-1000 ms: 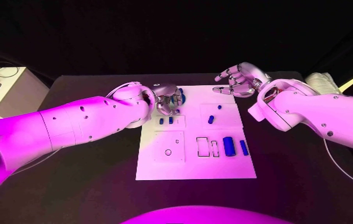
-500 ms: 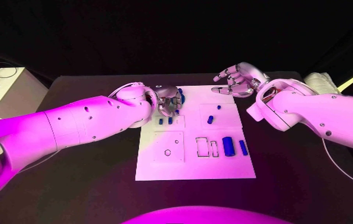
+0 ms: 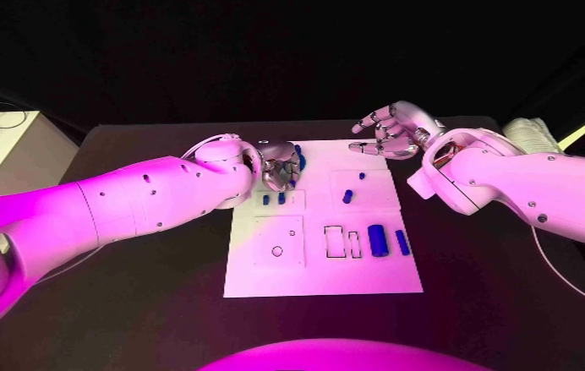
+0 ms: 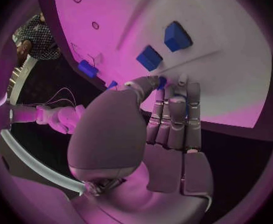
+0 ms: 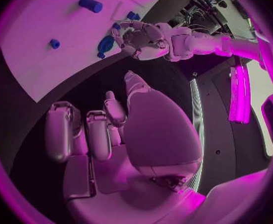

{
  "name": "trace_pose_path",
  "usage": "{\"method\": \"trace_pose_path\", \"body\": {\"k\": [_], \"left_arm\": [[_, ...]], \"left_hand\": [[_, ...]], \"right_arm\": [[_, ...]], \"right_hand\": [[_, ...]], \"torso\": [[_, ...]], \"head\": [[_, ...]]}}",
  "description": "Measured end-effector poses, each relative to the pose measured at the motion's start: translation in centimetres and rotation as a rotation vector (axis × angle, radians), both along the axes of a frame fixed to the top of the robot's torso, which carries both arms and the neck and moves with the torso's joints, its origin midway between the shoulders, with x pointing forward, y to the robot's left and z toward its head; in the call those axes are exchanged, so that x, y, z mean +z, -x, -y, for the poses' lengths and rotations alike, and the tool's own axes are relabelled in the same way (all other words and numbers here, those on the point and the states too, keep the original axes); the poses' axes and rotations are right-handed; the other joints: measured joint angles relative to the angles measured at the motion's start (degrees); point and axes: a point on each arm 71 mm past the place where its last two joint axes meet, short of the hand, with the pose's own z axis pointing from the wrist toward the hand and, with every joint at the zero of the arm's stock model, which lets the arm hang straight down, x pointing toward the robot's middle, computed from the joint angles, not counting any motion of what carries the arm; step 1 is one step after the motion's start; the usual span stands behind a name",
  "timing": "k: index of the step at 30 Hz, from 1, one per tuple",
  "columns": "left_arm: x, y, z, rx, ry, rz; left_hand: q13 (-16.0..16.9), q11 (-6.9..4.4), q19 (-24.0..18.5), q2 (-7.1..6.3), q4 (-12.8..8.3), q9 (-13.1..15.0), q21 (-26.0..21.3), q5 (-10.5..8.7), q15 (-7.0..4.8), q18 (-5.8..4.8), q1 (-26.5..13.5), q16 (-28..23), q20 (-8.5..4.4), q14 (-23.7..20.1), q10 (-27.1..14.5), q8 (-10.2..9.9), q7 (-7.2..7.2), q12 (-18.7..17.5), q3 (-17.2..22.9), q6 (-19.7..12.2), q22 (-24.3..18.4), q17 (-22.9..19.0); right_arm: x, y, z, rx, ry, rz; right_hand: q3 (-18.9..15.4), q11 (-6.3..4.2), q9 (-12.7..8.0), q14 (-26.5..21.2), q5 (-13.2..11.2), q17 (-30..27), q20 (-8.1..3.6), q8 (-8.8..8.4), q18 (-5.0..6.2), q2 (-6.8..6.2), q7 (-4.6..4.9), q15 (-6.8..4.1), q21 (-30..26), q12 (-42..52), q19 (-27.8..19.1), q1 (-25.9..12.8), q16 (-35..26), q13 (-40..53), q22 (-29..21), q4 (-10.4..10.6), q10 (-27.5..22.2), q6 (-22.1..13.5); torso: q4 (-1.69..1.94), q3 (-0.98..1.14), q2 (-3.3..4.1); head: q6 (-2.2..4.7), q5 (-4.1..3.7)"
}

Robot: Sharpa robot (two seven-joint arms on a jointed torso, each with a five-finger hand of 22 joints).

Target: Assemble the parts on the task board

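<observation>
While the left hand (image 3: 279, 166) reaches over the far left corner of the task board (image 3: 325, 282), its fingers (image 4: 173, 115) lie side by side, stretched out toward the board's surface, with a small blue part (image 4: 162, 80) just at the fingertips; whether it grips that part I cannot tell. Two blue block parts (image 4: 149, 57) stand on the board just beyond those fingers. The right hand (image 3: 392, 133) hovers above the table beyond the board's far right corner, its fingers curled loosely apart and holding nothing. On the board, a blue cylinder (image 3: 378, 241) and a narrower blue peg (image 3: 402, 242) lie side by side near the right edge, beside two empty rectangular slots (image 3: 334, 242). A short blue part (image 3: 347, 196) lies near the middle.
</observation>
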Motion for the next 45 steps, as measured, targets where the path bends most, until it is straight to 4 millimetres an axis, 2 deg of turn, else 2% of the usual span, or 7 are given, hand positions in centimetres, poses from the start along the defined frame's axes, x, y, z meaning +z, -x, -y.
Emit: {"method": "trace_pose_path", "body": {"k": [13,19,25,35,45], "left_arm": [[-0.1,-0.4,0.1,0.006,-0.008,-0.006],[-0.1,-0.4,0.1,0.004,0.001,-0.003],[-0.2,-0.3,0.0,0.0,0.025,0.006],[0.5,-0.3,-1.0,0.004,0.109,0.044],[2.0,0.1,-2.6,0.011,0.194,0.061]], "left_hand": [[-0.8,-0.01,0.2,0.0,-0.7,-0.6,0.8,-0.21,-0.09,0.0,0.0,0.6,-0.19,0.5,1.1,-0.5,0.1,-1.0,0.7,0.5,0.6,0.1],[-1.5,-0.79,2.5,1.3,-1.5,-0.8,3.4,-0.21,-0.7,0.0,0.1,2.6,-0.88,3.2,4.2,-0.8,-0.15,-2.0,1.5,3.2,3.7,3.0],[-2.1,-1.52,4.6,1.75,-2.6,-0.9,5.3,-0.32,-1.34,0.0,-0.4,3.9,-1.52,5.6,6.9,-1.0,-0.74,-3.7,1.8,5.2,6.2,5.6],[-2.8,-1.43,6.0,2.04,-3.5,-0.9,6.5,-0.32,-1.33,0.0,-0.7,4.3,-1.74,6.6,8.6,-1.7,-0.64,-6.7,2.4,6.0,7.9,6.4],[-3.0,-1.22,6.0,1.87,-3.6,-0.9,6.5,-0.33,-1.33,-0.01,-1.2,4.3,-1.74,6.6,8.8,-2.0,-0.42,-7.4,2.2,6.2,7.9,6.1]], "right_arm": [[0.0,0.0,-0.1,0.002,0.0,0.0],[0.0,0.1,-0.1,0.002,0.0,0.0],[0.0,0.1,-0.1,0.003,0.0,0.001],[0.0,0.1,0.0,0.002,0.001,0.001],[0.0,0.1,0.1,0.0,0.001,0.001]], "right_hand": [[0.0,0.0,0.0,0.0,0.0,0.0,0.0,0.0,0.0,0.0,0.0,0.0,0.0,0.0,0.0,0.0,0.0,0.0,0.0,0.0,0.0,0.0],[0.0,0.0,0.0,0.0,0.0,0.0,0.0,0.0,0.0,0.0,0.0,0.0,0.0,0.0,0.0,0.0,0.0,0.0,0.0,0.0,0.0,0.0],[0.0,0.0,0.0,0.0,0.0,0.0,0.0,0.0,0.0,0.0,0.0,0.0,0.0,0.0,0.0,0.0,0.0,0.0,0.0,0.0,0.0,0.0],[0.2,0.0,0.0,0.0,0.0,0.0,0.0,0.0,0.0,0.0,0.0,0.0,0.0,0.0,0.0,0.0,0.0,0.0,0.0,-0.2,0.0,0.0],[0.2,0.0,0.0,0.0,0.0,0.0,0.0,0.0,0.0,0.0,0.0,0.0,0.0,0.0,0.0,0.0,0.0,0.0,0.0,-0.2,0.0,0.0]], "torso": [[0.01,0.01,-0.03],[0.02,0.02,-0.03],[0.03,0.02,-0.05],[0.04,-0.01,-0.1],[0.11,0.02,-0.18]], "head": [[-0.04,-0.15],[-0.04,-0.19],[0.05,-0.23],[0.35,-0.41],[0.53,-0.46]]}}
